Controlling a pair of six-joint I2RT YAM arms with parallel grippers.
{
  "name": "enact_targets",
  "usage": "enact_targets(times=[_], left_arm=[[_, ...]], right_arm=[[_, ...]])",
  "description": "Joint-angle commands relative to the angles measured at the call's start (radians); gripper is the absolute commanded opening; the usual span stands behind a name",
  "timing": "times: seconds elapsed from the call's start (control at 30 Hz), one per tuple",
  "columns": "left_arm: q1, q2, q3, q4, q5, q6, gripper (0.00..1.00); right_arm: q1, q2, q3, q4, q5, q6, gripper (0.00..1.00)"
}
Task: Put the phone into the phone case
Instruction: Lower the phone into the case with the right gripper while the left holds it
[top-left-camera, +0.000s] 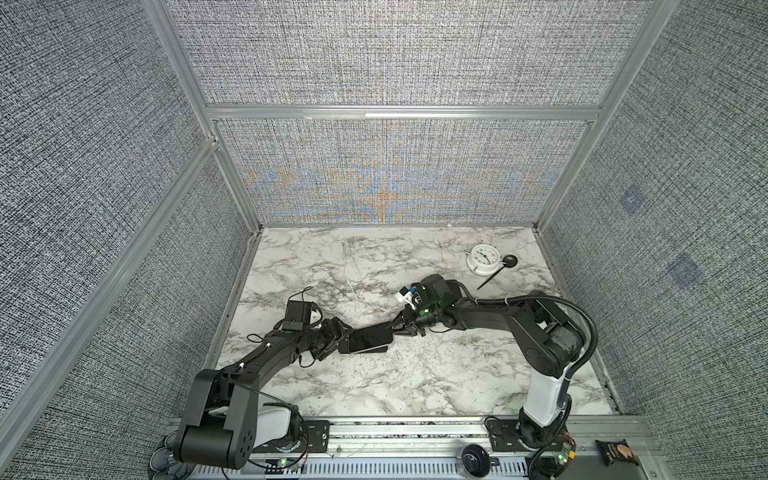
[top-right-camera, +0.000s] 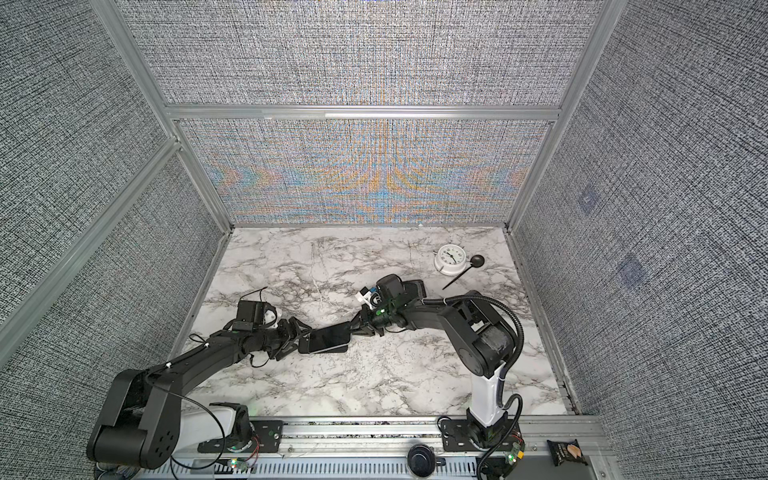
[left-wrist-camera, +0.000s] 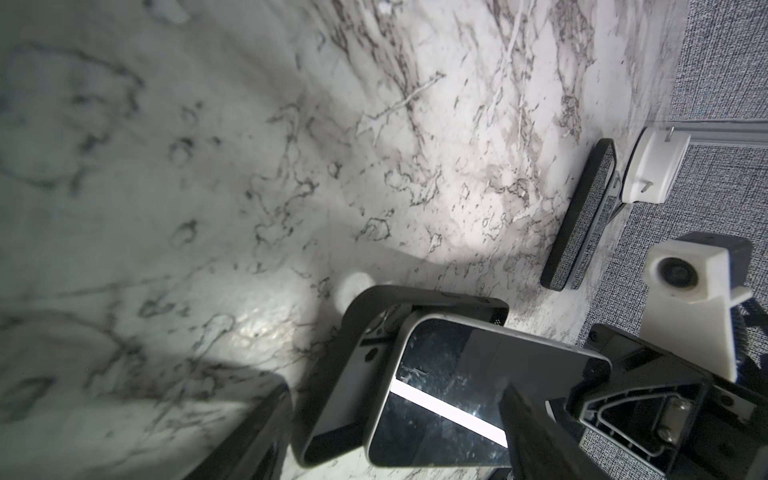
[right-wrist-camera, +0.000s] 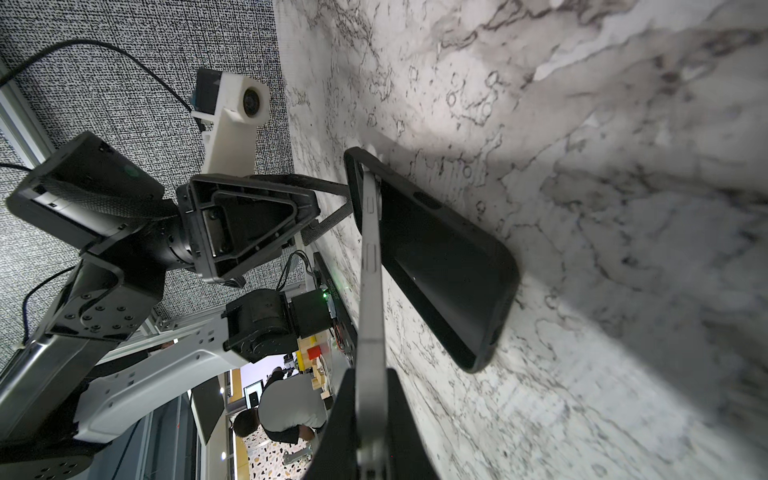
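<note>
Left gripper (top-left-camera: 337, 336), jaws wide astride end of phone case (top-left-camera: 365, 351) flat on marble table (top-left-camera: 374, 386); grip unclear. Right gripper (top-left-camera: 394, 328) pinches phone (top-left-camera: 370, 338), tilted, one end down in case. Farther back: white clock (top-left-camera: 482, 258), black spoon (top-left-camera: 509, 262).

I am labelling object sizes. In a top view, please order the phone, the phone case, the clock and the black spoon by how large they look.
1. phone and phone case: look alike, and the phone hides part of the case, so unranked.
2. clock.
3. black spoon: long but thin.
</note>
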Motion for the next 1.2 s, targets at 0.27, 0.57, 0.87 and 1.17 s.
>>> enact_targets(times=[0.27,0.57,0.87,1.17], left_arm=[[0.0,0.009,-0.009,0.022,0.006,0.001,0.8],[-0.001,0.012,-0.03,0.052,0.014,-0.014,0.8],[0.0,0.008,-0.028,0.048,0.014,-0.014,0.8],[-0.002,0.043,-0.002,0.059,0.033,-0.013,0.8]], right_arm=[[-0.001,0.039,0.015,0.017,-0.003,-0.021,0.0],[-0.001,0.076,0.023,0.012,0.005,-0.037,0.0],[0.0,0.099,0.061,0.005,-0.002,-0.046,0.03],[0.003,0.112,0.061,0.0,-0.015,-0.051,0.03]])
